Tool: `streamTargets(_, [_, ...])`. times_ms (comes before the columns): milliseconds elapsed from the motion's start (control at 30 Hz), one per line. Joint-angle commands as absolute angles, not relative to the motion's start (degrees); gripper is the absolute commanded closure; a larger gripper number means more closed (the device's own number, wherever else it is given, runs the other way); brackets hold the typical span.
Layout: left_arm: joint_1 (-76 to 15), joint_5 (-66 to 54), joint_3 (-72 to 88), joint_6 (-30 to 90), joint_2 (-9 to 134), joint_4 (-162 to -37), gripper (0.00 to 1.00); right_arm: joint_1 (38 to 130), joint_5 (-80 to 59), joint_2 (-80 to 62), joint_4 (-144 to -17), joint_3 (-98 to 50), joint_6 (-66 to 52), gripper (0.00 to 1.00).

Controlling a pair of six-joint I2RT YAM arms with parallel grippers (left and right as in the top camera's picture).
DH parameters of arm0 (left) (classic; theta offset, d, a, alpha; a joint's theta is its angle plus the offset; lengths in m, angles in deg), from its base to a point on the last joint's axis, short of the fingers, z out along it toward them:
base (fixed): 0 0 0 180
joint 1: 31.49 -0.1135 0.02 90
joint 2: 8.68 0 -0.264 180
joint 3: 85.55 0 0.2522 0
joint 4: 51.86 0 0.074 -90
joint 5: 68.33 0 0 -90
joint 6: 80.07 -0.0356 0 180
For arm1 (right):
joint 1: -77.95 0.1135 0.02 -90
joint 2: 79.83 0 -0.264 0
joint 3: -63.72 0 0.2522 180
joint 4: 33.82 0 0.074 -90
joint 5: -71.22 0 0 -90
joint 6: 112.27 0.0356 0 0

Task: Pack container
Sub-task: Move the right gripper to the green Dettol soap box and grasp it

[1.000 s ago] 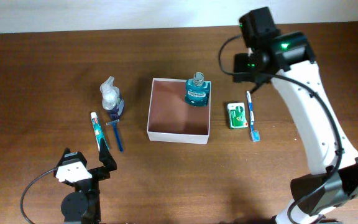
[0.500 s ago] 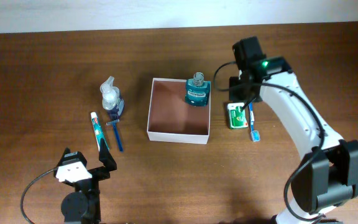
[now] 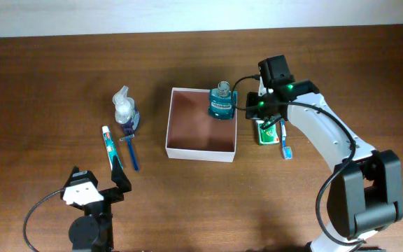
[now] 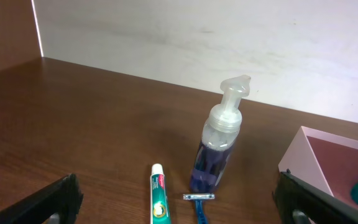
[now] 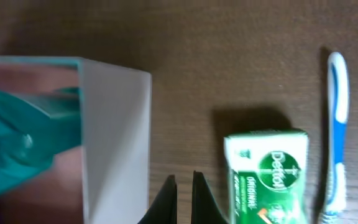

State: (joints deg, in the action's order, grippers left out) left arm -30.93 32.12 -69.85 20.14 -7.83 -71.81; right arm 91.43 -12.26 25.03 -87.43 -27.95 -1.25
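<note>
The container [image 3: 168, 133] is a shallow square box, white outside and reddish-brown inside, at mid-table. A teal mouthwash bottle [image 3: 222, 102] stands in its far right corner. My right gripper [image 3: 252, 112] hangs shut and holds nothing, over the bare wood between the box's right wall and a green soap bar [image 3: 266, 131]. In the right wrist view its tips [image 5: 182, 180] meet between the white wall [image 5: 114, 124] and the soap bar [image 5: 269, 174]. My left gripper [image 3: 100, 180] rests wide open at the front left; its fingers [image 4: 48, 205] frame the items ahead.
A blue-and-white toothbrush [image 3: 284, 136] lies right of the soap. Left of the box stand a clear foam pump bottle [image 3: 123, 107], a toothpaste tube [image 3: 110, 149] and a blue razor [image 3: 130, 143]. The left wrist view shows the pump bottle [image 4: 219, 146] and toothpaste tube [image 4: 159, 199].
My right arm moved left and dropped into the gap between box and soap, its jaws closing on the way. The left arm stayed still.
</note>
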Motion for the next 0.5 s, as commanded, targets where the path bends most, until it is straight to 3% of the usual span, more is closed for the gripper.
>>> streamTargets(0, [-31.3, 31.5, -70.2, 19.2, -8.4, -71.6, 0.01, 91.1, -10.4, 25.7, -84.6, -26.1, 3.7, 0.96])
streamTargets(467, [-31.3, 31.5, -70.2, 19.2, -8.4, -71.6, 0.01, 91.1, -7.3, 25.7, -69.5, -18.8, 9.8, 0.96])
